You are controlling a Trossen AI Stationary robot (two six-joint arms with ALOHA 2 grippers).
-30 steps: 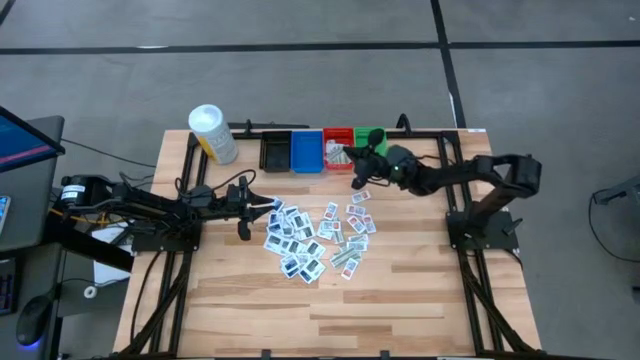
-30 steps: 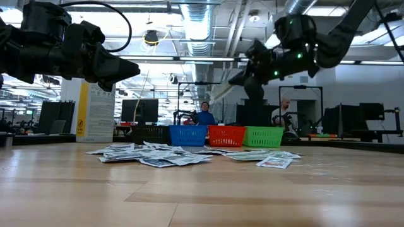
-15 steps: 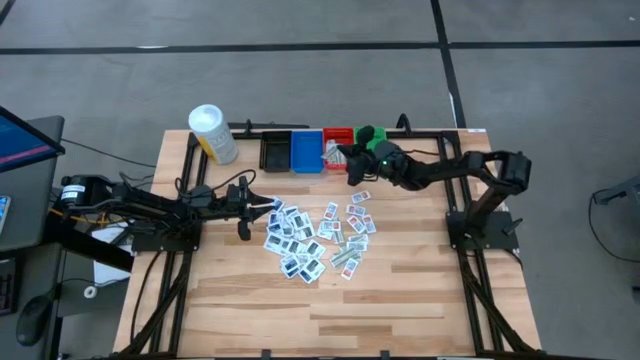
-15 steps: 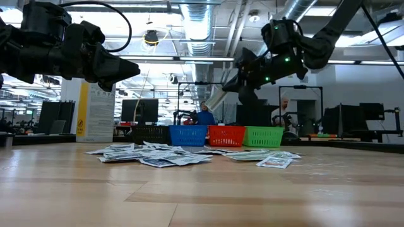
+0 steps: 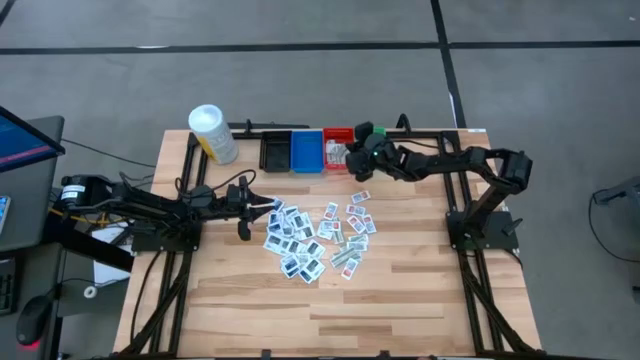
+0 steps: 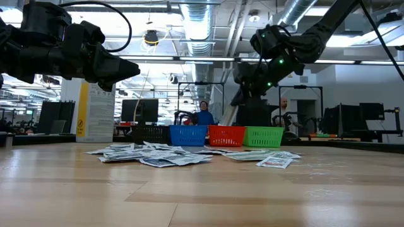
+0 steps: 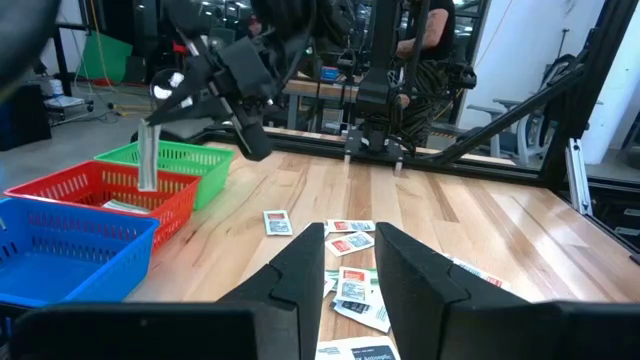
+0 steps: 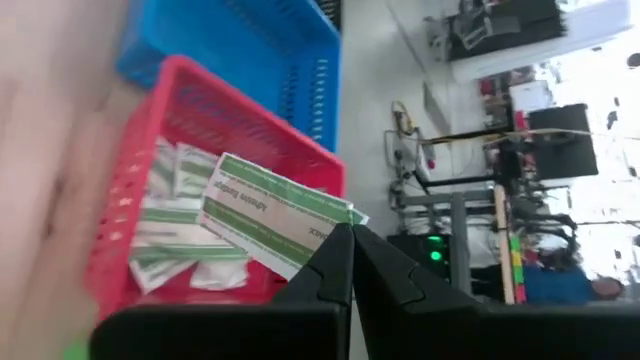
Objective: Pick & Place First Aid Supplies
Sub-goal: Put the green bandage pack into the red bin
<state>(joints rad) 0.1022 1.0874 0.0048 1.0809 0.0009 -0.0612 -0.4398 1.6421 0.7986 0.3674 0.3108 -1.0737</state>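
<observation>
— Where's my right claw?

— I see it over the red bin, pinched tight on a green-and-white packet that hangs above the packets already inside.

— And the left claw?

— Half parted, gripping nothing, beside the pile of packets on the worktop.

The table is pale wooden planks with a smooth, faintly shiny finish. The red bin, blue bin and green bin look like glossy plastic mesh. The packets seem to be thin printed paper, slightly crinkled; the green-striped packet looks matt. Both arms, the left tool and the right tool are dark matt plastic or metal.
</observation>
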